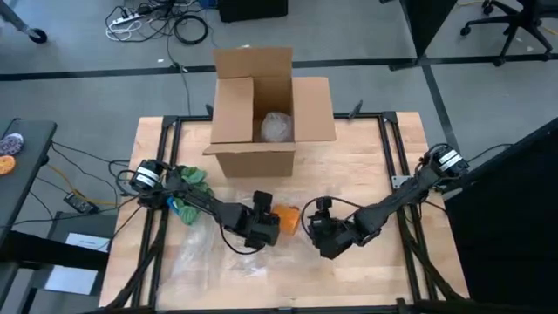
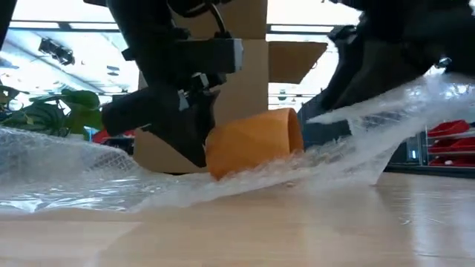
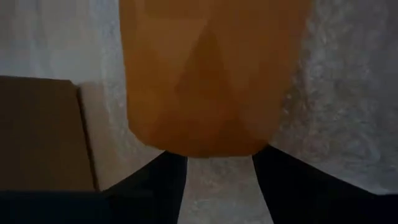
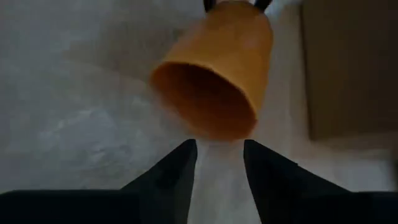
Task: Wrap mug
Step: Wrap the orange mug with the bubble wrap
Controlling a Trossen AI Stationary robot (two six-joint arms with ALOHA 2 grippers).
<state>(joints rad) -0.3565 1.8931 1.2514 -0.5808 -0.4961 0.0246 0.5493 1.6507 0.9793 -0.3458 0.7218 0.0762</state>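
Nearest the low camera was the bubble wrap [image 2: 89, 185], spread across the lower half of that frame with one edge lifted up toward the upper right. Just behind it the orange mug [image 2: 256, 141] lay on its side on the wrap, dead centre, its long axis running left to right across the frame, open mouth toward the right.

The left gripper [image 1: 272, 225] sat at the mug's base end, fingers spread and touching either side of the base, so more steadying than clamped as far as I could tell. The right gripper [image 1: 316, 225] faced straight into the open mouth from just beside it, jaws part open; whether it had the raised wrap edge pinched I couldn't tell.

So both were close, one at each end. Further back, upper centre of the high view, stood the cardboard box [image 1: 261, 109].
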